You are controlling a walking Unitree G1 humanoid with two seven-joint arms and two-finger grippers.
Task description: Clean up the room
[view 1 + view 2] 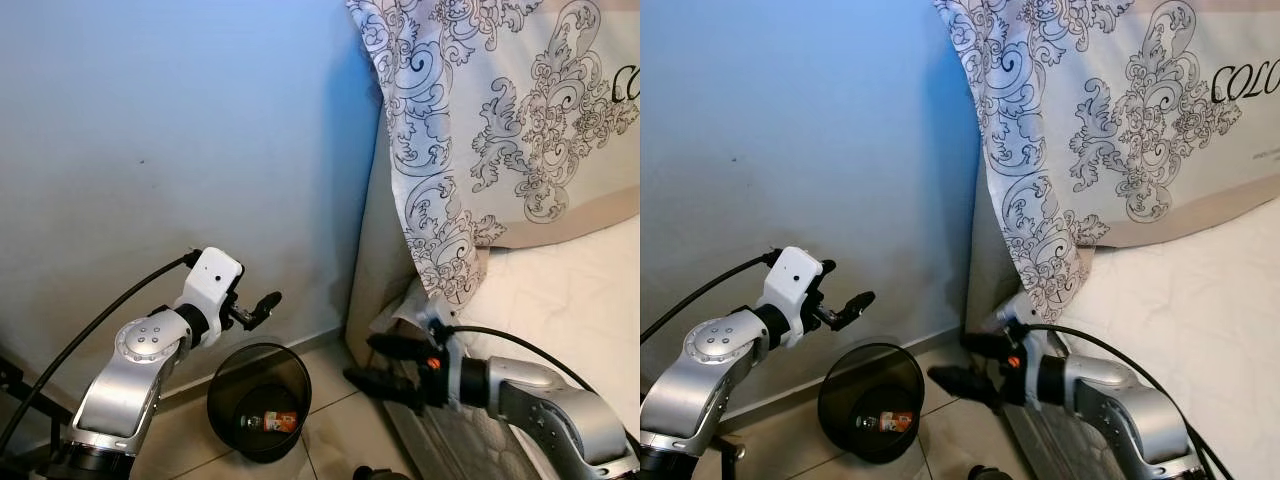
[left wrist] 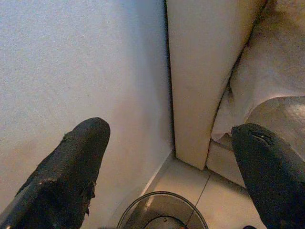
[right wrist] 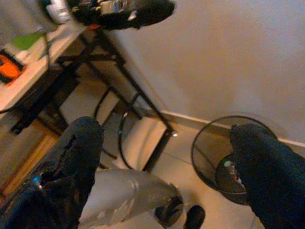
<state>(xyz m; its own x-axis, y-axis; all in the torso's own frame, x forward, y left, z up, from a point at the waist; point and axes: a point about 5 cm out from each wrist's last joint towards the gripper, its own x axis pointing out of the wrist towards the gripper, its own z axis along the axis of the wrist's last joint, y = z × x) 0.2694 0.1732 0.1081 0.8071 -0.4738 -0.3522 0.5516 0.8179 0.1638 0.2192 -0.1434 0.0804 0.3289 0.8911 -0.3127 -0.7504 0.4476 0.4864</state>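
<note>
A black mesh trash bin (image 1: 285, 372) stands on the tiled floor against the wall, beside the bed's corner. Inside it lies a small bottle with an orange label (image 1: 273, 421). My left gripper (image 1: 262, 308) hovers above the bin's rim, open and empty, with its fingers wide apart in the left wrist view (image 2: 171, 133). My right gripper (image 1: 375, 362) is held low at the bed's corner, just right of the bin. It is open with nothing between its fingers (image 3: 167, 133). The bin (image 3: 228, 157) lies ahead of it.
A bed with a white mattress (image 1: 570, 290) and a patterned blanket (image 1: 480, 120) takes up the right side. Its beige frame (image 1: 375, 270) meets the pale wall (image 1: 150, 150). A table with black metal legs (image 3: 95, 71) stands to the bin's left.
</note>
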